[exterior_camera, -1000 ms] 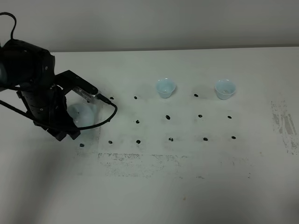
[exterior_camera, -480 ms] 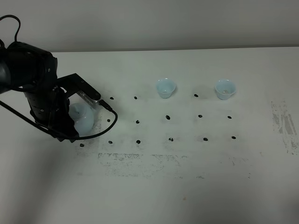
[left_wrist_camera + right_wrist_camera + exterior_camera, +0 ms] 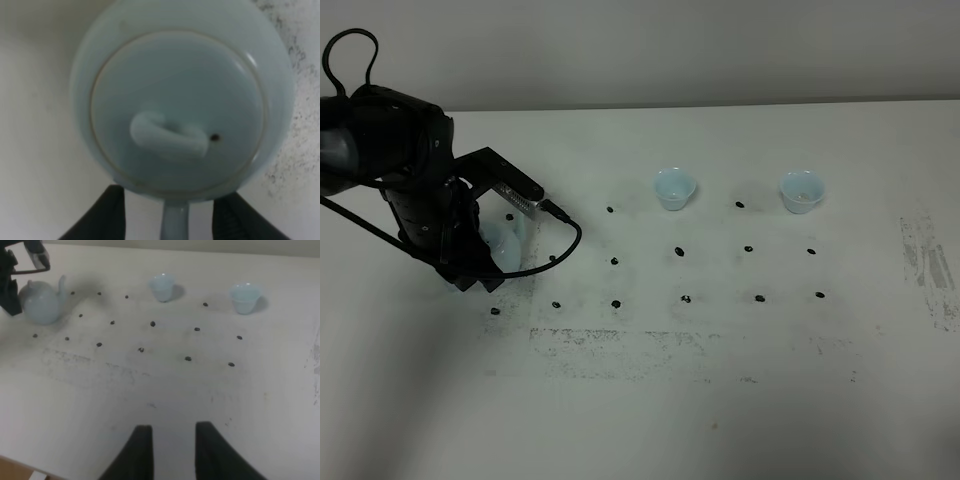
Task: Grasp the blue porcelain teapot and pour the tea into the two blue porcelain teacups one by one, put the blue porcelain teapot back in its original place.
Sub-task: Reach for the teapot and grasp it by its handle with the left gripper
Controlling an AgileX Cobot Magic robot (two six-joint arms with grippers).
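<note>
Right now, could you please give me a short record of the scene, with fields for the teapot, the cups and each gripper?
teapot: blue porcelain teapot upright on the table, lid on
left gripper: fingers on either side of the teapot's handle, gaps showing, not yet closed
teacups: teacup nearer the teapot and other teacup, both upright and apart; no dark liquid visible inside
right gripper: away from everything, jaws apart, holding nothing
table marks: grid of black dots
</note>
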